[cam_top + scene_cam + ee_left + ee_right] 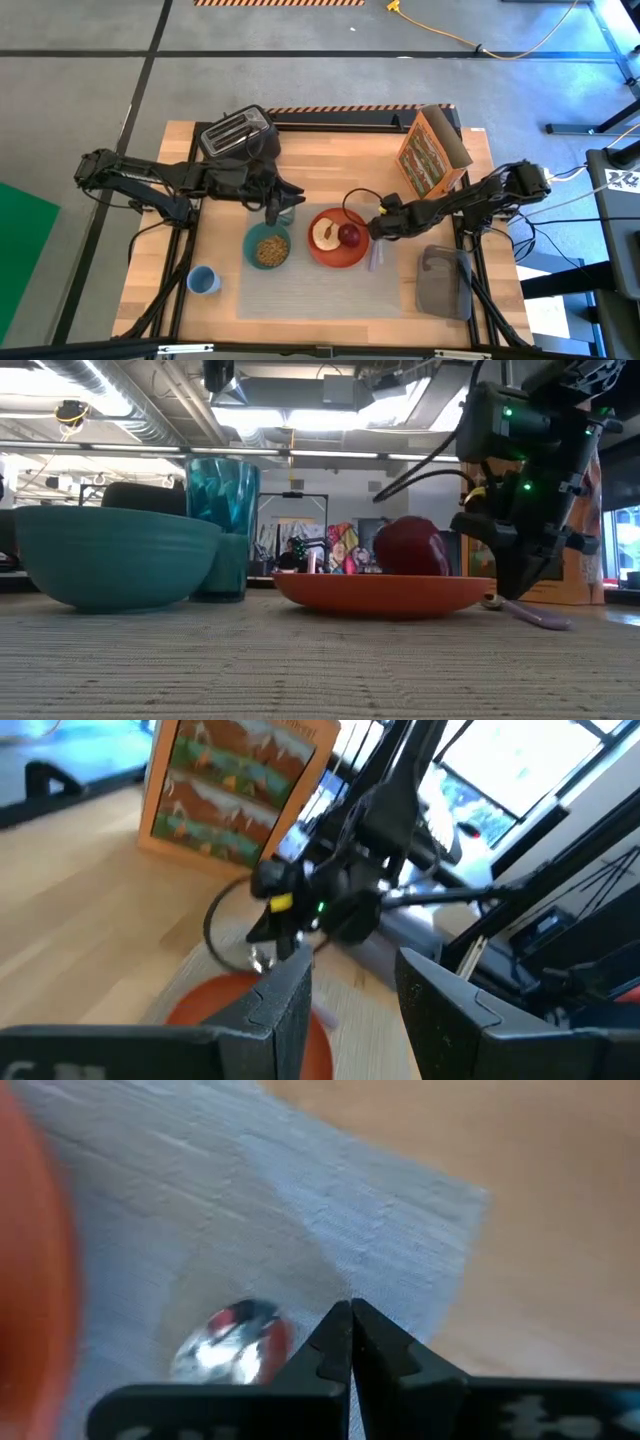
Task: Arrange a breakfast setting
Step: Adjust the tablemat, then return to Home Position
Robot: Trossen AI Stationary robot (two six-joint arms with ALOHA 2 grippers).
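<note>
A grey placemat [320, 285] lies on the wooden table. On it stand a teal bowl [267, 246], a translucent green glass [222, 510] behind the bowl, and an orange-red plate [337, 250]. The plate carries a toast slice [323, 235] and a red apple [410, 547]. A slim pale utensil [535, 617] lies flat on the mat just right of the plate. My right gripper [350, 1325] is shut, low over the mat beside the utensil's shiny bowl end [235, 1345]. My left gripper [350, 1010] is open and empty, above the glass [288, 212]. My right gripper comes slanting down from the table's right side, its shut fingertips [515, 595] close over the utensil. I cannot tell whether they touch it; nothing shows between the fingers.
A black toaster [237, 135] stands at the far left of the table and a tall orange cereal box [430, 150] at the far right. A small blue cup [203, 280] stands off the mat at the near left. A grey object [445, 280] lies at the near right.
</note>
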